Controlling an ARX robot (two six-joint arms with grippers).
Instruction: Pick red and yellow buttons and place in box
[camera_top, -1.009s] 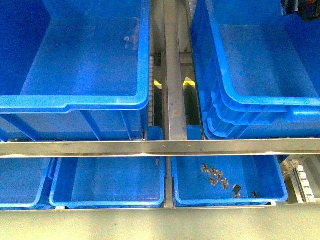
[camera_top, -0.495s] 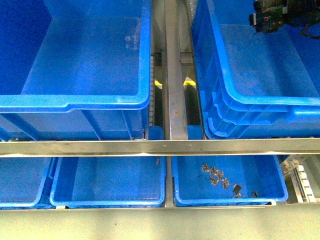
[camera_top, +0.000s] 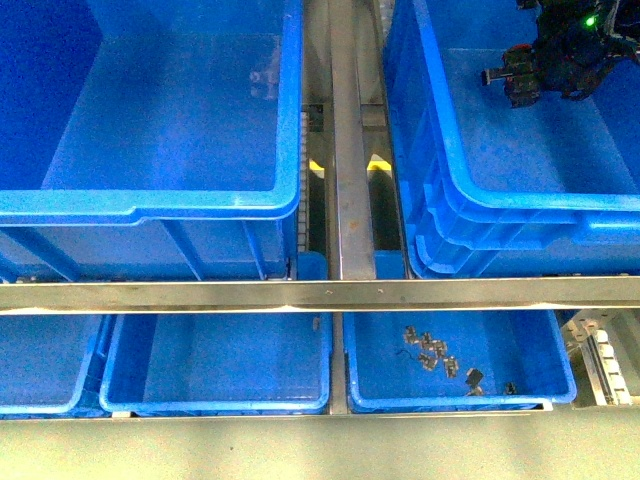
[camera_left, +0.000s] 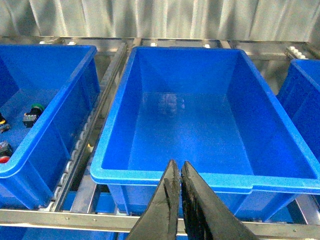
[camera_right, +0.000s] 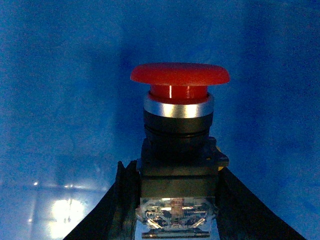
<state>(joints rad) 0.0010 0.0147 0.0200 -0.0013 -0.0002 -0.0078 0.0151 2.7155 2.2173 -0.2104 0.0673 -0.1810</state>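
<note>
While right pincer (camera_right: 175, 172) clamps it, red button (camera_right: 180, 75), domed cap, black body

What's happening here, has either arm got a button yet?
The right pincer grips a red button by its black body, cap up, over the right crate; it has not let go. The left pincer is shut on nothing, poised at the rim of an empty crate. A few switches lie in the crate beside that one.
</note>
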